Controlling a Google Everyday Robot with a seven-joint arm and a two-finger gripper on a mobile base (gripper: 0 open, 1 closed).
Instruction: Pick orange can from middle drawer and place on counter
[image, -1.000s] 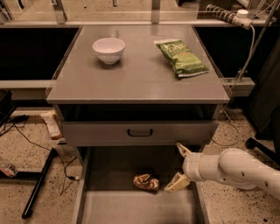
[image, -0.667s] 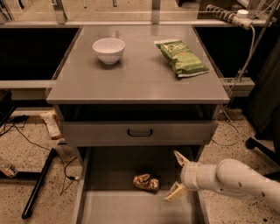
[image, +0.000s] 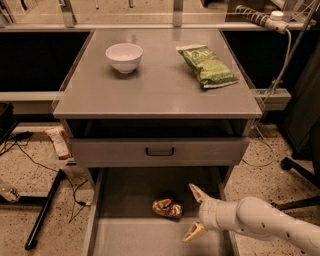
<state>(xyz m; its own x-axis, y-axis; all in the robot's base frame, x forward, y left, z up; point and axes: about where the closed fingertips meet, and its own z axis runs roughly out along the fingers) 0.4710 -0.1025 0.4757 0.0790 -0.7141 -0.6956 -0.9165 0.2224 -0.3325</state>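
orange can (image: 167, 208): lies dented on the floor of the pulled-out middle drawer (image: 125, 197) | gripper (image: 190, 213): in drawer just right of can, fingers spread wide, apart from it | counter (image: 160, 87): above, carries white bowl (image: 124, 56), green chip bag (image: 206, 65)

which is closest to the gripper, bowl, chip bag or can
The dented orange-gold metal can, lying in the pulled-out gray drawer just beside the open two-finger gripper; the white bowl and green chip bag sit on the gray counter.
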